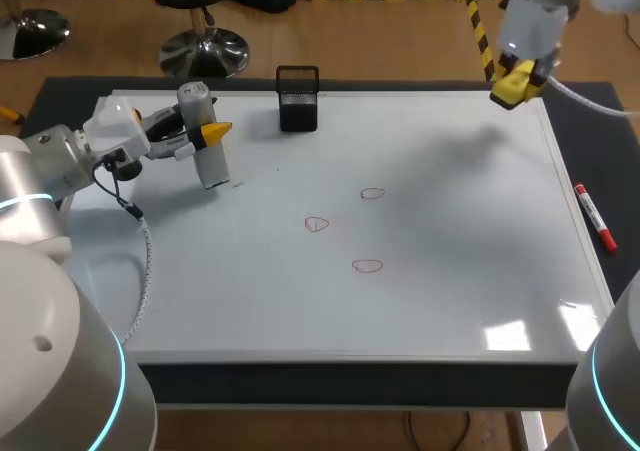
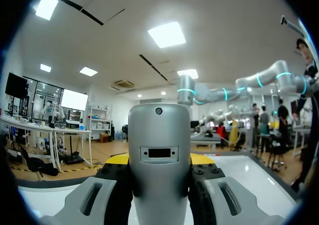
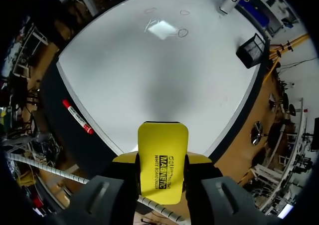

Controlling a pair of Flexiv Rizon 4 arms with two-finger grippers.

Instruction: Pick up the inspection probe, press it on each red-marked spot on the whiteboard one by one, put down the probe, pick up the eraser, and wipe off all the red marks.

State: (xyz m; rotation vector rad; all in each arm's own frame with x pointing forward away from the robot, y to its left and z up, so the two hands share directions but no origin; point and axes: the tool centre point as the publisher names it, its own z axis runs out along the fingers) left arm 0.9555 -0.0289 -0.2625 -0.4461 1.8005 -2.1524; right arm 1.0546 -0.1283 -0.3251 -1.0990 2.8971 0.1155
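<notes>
The grey inspection probe (image 1: 203,136) stands nearly upright over the back left of the whiteboard (image 1: 450,271), with my left gripper (image 1: 205,134) shut on its middle. In the left wrist view the probe (image 2: 159,150) fills the space between the fingers of the left gripper (image 2: 159,161). Three red marks (image 1: 372,194) (image 1: 316,224) (image 1: 367,265) lie near the board's middle, well right of the probe. My right gripper (image 1: 520,81) hangs above the back right corner, shut on the yellow eraser (image 3: 162,167); the right gripper (image 3: 160,161) looks down on the whiteboard (image 3: 149,80).
A black mesh holder (image 1: 298,98) stands at the whiteboard's back edge, just right of the probe. A red marker (image 1: 594,216) lies on the dark mat off the board's right edge, also visible as the marker (image 3: 77,117) in the right wrist view.
</notes>
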